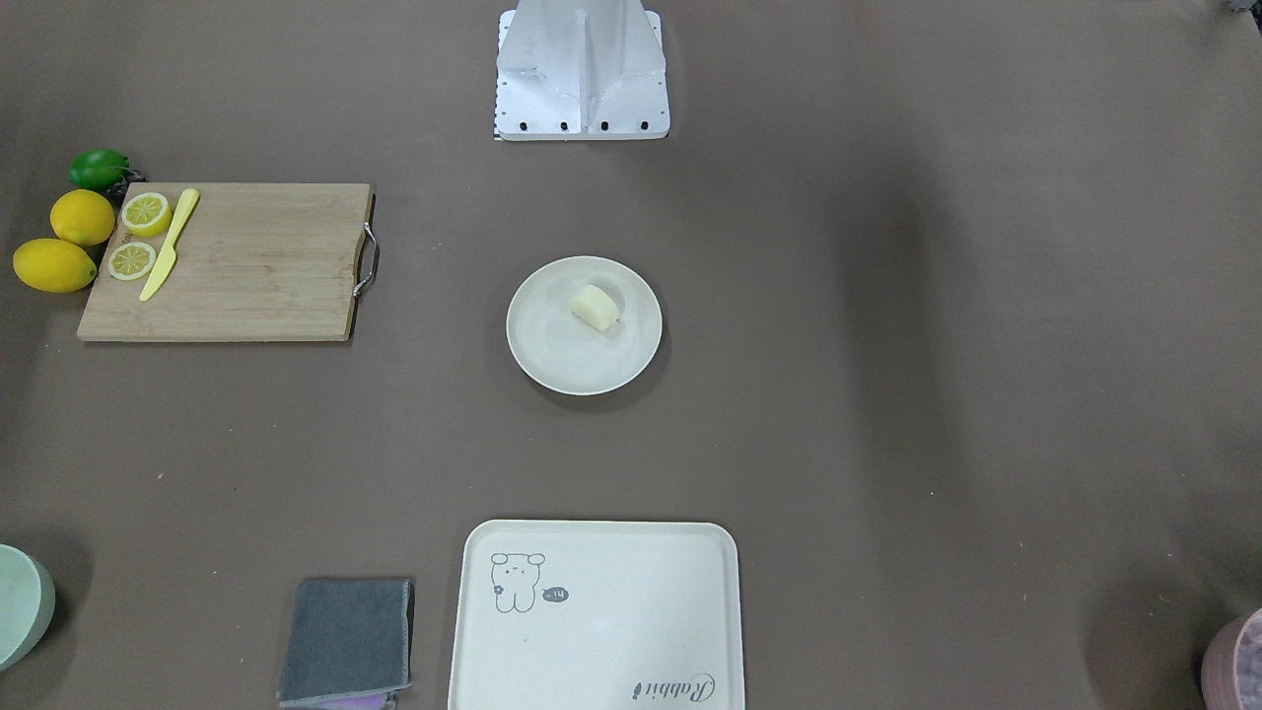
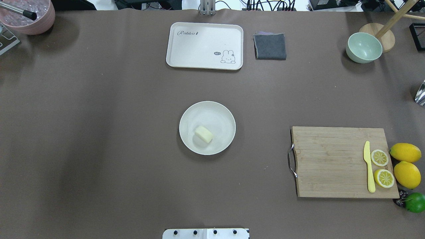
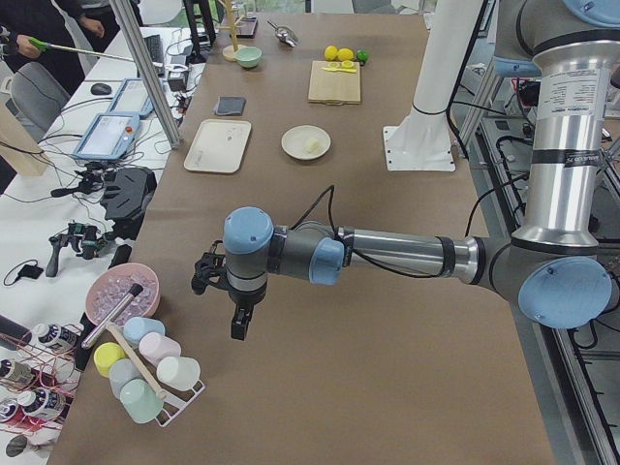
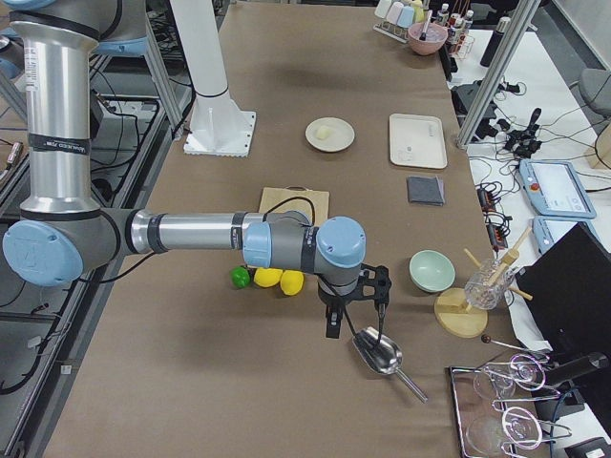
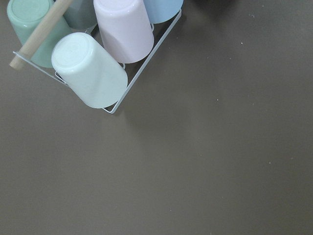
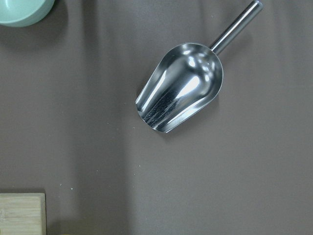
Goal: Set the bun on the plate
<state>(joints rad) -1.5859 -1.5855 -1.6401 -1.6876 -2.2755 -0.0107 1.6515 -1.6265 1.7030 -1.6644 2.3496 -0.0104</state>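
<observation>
The pale cream bun [image 1: 595, 306] [image 2: 203, 134] lies on the round off-white plate [image 1: 552, 365] [image 2: 220, 114] at the middle of the table, in the part of the plate nearer the robot's base. Nothing touches it. Both grippers are far from the plate and show only in the side views. My left gripper [image 3: 237, 325] hangs over the table's left end beside a cup rack [image 3: 145, 373]. Over the right end, my right gripper [image 4: 355, 324] hangs above a metal scoop [image 4: 380, 355] [image 6: 181, 93]. I cannot tell whether either is open or shut.
A wooden cutting board [image 2: 338, 161] with a yellow knife [image 2: 369, 166] and two lemon slices sits on the robot's right, with whole lemons [image 2: 405, 162] and a lime beside it. A cream tray [image 2: 204, 44], grey cloth [image 2: 270, 46] and green bowl [image 2: 363, 48] line the far edge.
</observation>
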